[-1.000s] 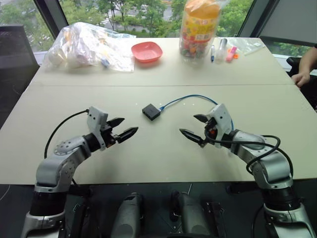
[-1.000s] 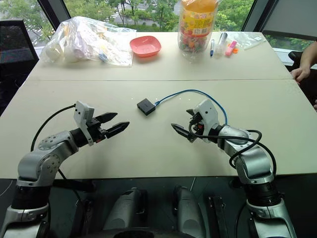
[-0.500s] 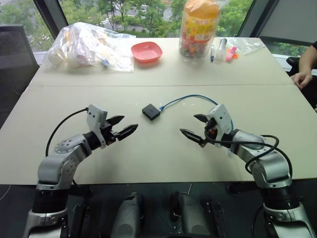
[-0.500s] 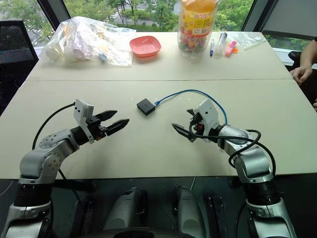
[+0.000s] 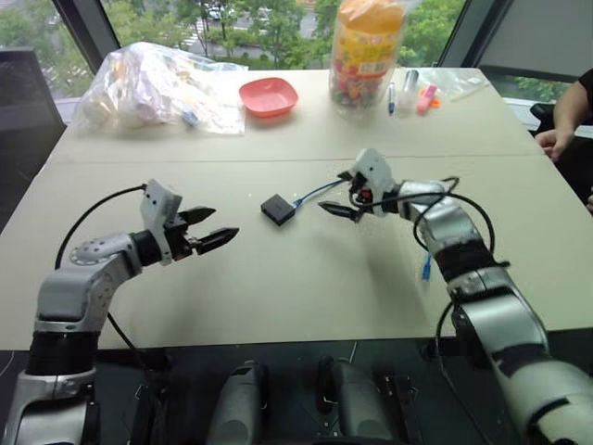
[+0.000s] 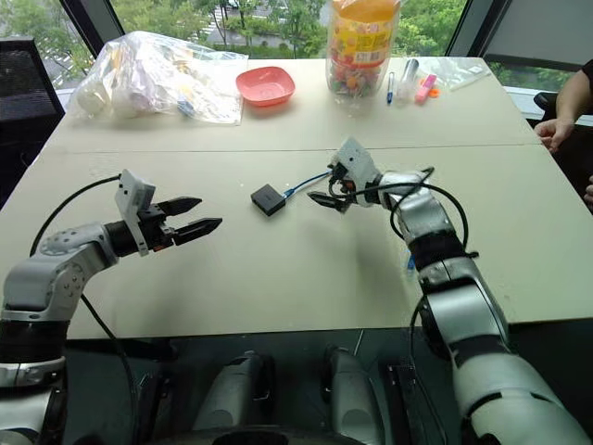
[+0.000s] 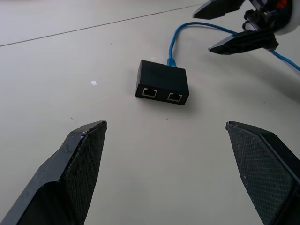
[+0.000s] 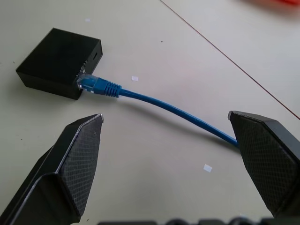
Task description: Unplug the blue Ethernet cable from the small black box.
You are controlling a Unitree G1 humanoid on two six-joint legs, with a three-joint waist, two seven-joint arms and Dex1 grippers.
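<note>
Two claws, left (image 5: 209, 228) and right (image 5: 337, 195), spread wide either side of the small black box (image 5: 277, 210)

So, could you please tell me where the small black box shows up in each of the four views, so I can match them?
Left eye view: small black box on the table, just left of centre.
Right eye view: left of centre, between the two grippers.
Left wrist view: upper middle, two empty ports facing the camera.
Right wrist view: upper left corner.
Shared landmark: the blue Ethernet cable, plugged into one side of the box.

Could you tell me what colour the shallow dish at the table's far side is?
The dish is coral red, clearest in the left eye view.
</note>
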